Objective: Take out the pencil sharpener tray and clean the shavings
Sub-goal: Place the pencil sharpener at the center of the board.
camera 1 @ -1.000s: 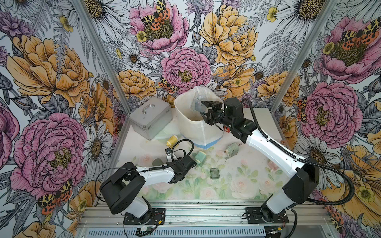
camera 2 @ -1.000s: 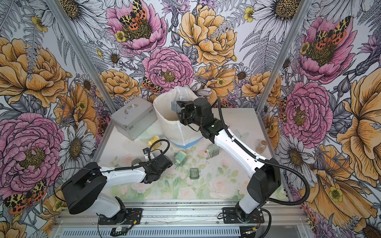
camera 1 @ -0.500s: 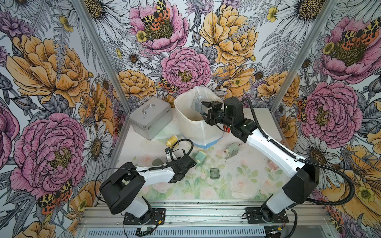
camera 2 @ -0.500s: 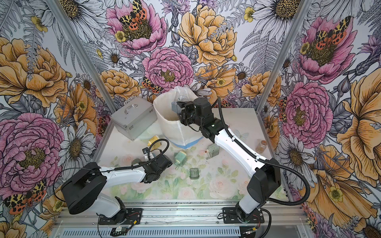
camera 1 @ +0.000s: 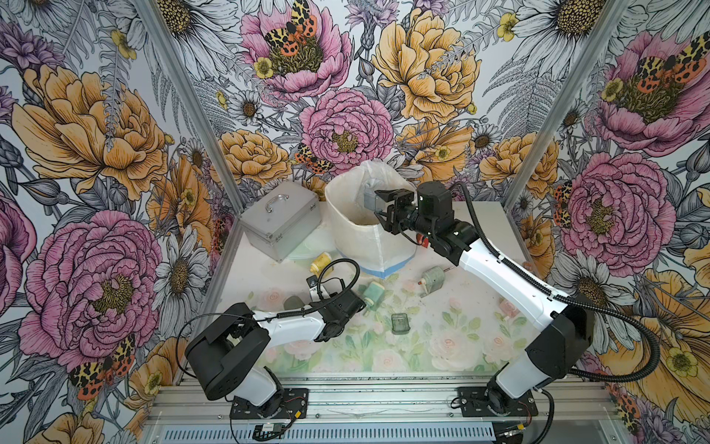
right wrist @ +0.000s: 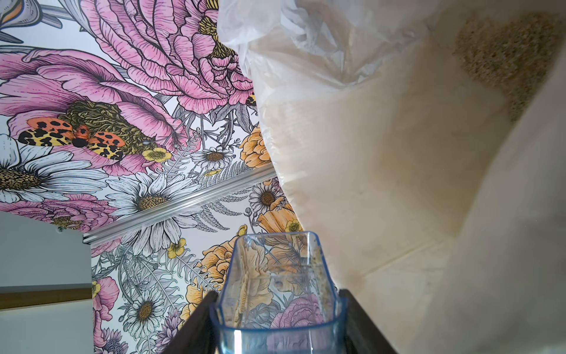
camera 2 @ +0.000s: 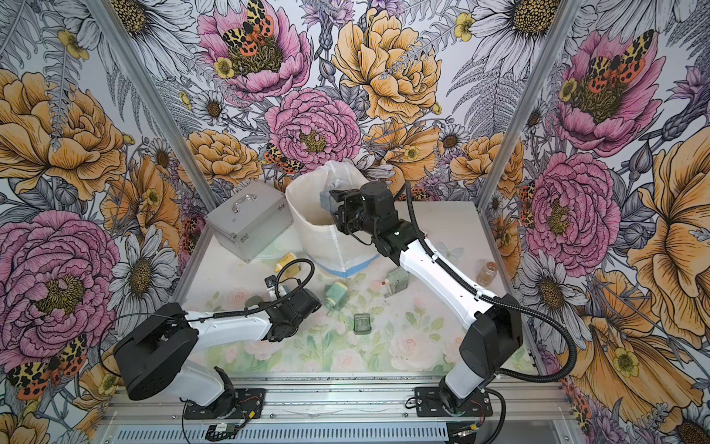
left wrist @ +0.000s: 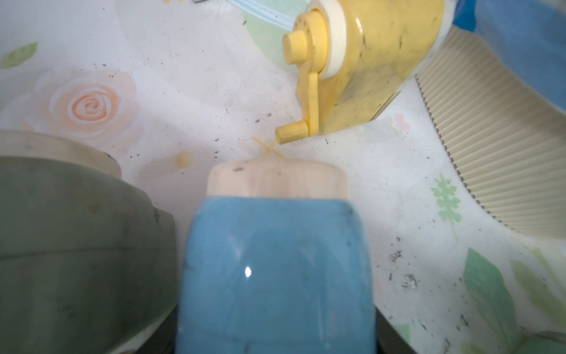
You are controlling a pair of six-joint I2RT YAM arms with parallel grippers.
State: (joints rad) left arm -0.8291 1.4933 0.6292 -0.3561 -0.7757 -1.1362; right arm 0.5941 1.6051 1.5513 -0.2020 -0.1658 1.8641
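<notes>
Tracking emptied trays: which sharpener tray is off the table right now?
The clear blue tray, gripped in the right claw over the white bag; the green tray lies on the table.

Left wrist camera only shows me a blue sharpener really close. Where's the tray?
Observer: The right gripper holds a clear tray over the open white bag.
Operator: Is it empty?
Observer: Almost. Only a few shavings cling to one wall.
Operator: Where's the rest of the mess?
Observer: A brown heap lies inside the bag.
</notes>
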